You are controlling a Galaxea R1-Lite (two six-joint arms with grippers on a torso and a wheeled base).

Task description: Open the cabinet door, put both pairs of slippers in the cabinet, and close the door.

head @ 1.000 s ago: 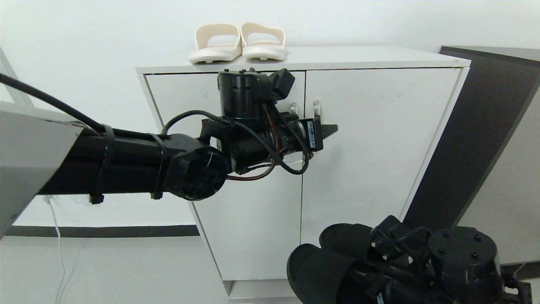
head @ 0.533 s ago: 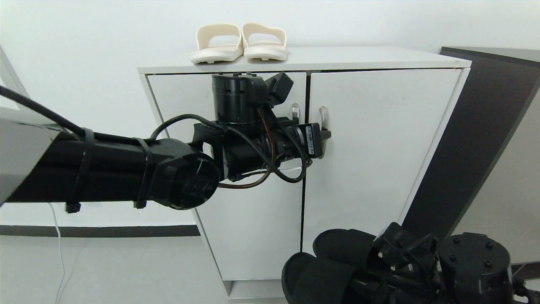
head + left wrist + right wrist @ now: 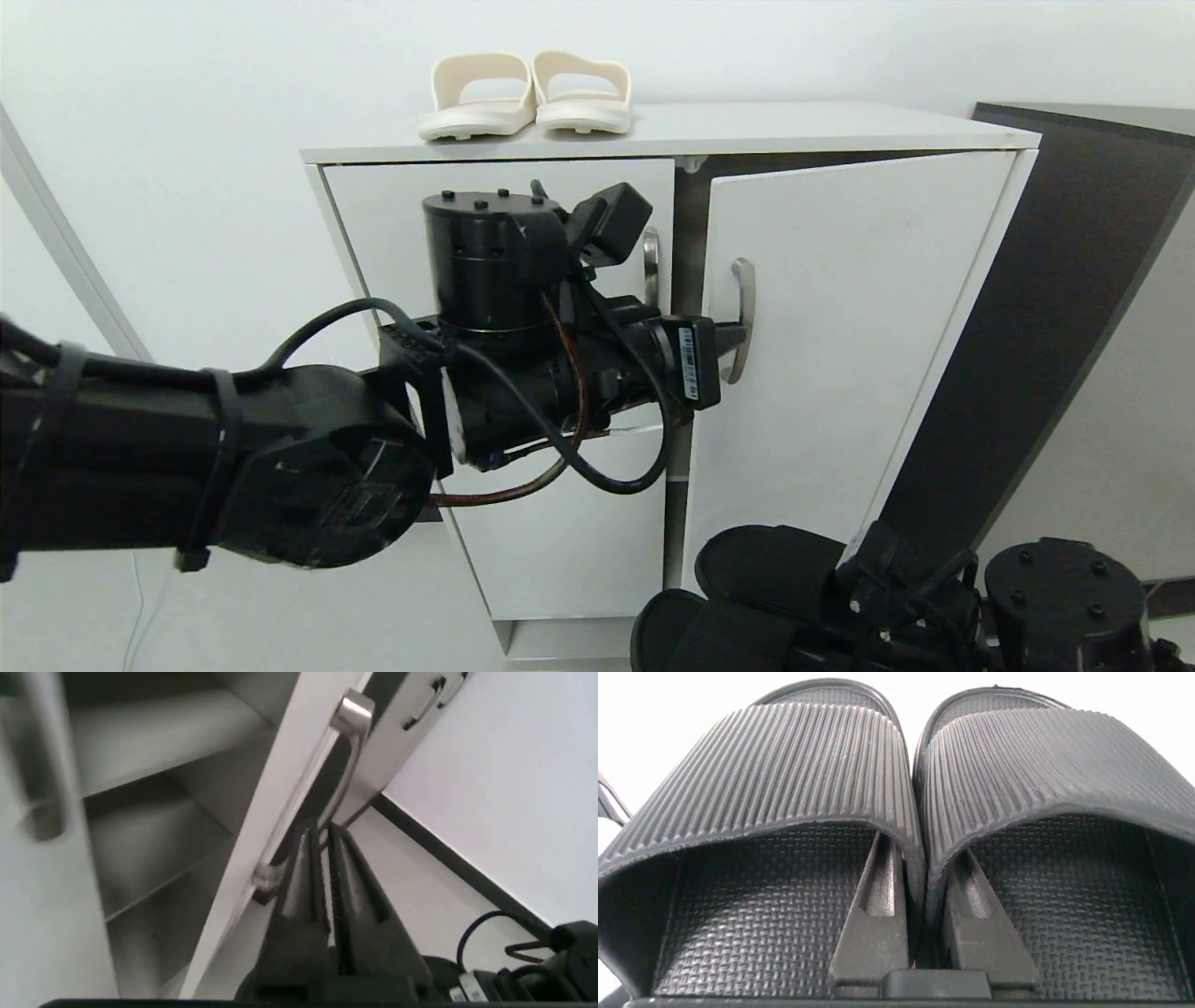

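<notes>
A white cabinet (image 3: pixel 840 131) stands in front of me. Its right door (image 3: pixel 859 308) hangs a little ajar, leaving a dark gap beside the shut left door (image 3: pixel 551 532). My left gripper (image 3: pixel 733 336) is shut on the right door's metal handle (image 3: pixel 744 280); the left wrist view has the handle (image 3: pixel 350 747) running between the fingers (image 3: pixel 360 882). A pair of beige slippers (image 3: pixel 527 93) rests on the cabinet top. Low on the right, my right gripper (image 3: pixel 920 891) is shut on the inner sides of the pair of black slippers (image 3: pixel 822 775), held together (image 3: pixel 747 579).
White shelves (image 3: pixel 149 728) show inside the cabinet through the gap. The left door has its own metal handle (image 3: pixel 651 266). A dark panel (image 3: pixel 1055 308) stands against the cabinet's right side. A thin white cable (image 3: pixel 140 597) hangs down the wall at the left.
The right door has swung from shut to slightly ajar. My left gripper closed in on its handle and drew back toward me with it. The black slippers sit a bit lower in the head view.
</notes>
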